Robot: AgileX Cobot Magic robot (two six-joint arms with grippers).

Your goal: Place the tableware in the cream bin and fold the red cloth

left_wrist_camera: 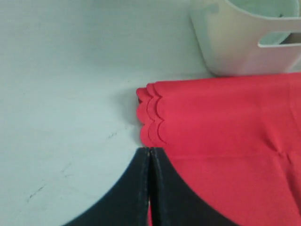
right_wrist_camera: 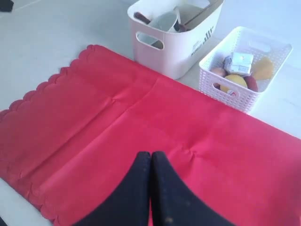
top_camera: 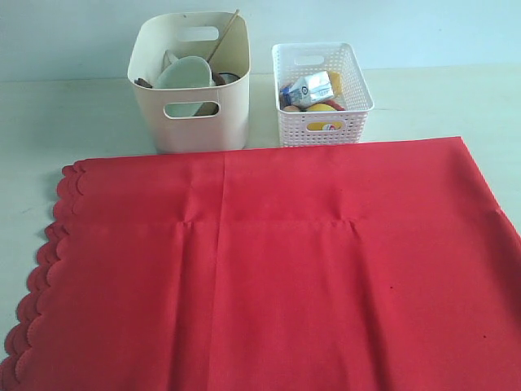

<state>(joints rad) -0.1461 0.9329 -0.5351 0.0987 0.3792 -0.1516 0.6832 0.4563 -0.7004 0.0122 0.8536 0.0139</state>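
**Tableware stowed, cloth not yet folded.** The red cloth (top_camera: 285,261) lies flat on the desk (top_camera: 73,114), with its scalloped edge to the left of the exterior view. Its far hem lies just before the cream bin (top_camera: 155,106), which already holds the pale bowl (top_camera: 186,75) and the chopsticks (top_camera: 224,34). Folding appears to be the step left.

The left gripper (left_wrist_camera: 149,151) hangs by the scalloped far corner, and the right gripper (right_wrist_camera: 150,155) is held high off to the side, facing slantwise across the cloth. Both pairs of jaws are clenched together, with no fabric clearly between them.

Likely faults:
- Jaws that come down clenched would push and ruck the thin fabric rather than pinch it.
- A grasp of one corner alone would drag the sheet askew.
- The existing creases could throw the fold off line.
- A lifted far hem may brush the bin or the white lattice basket (top_camera: 321,122), with its milk carton (top_camera: 309,88) and lemon (top_camera: 323,107), since both stand just beside that hem.

Nothing rests on the cloth itself.
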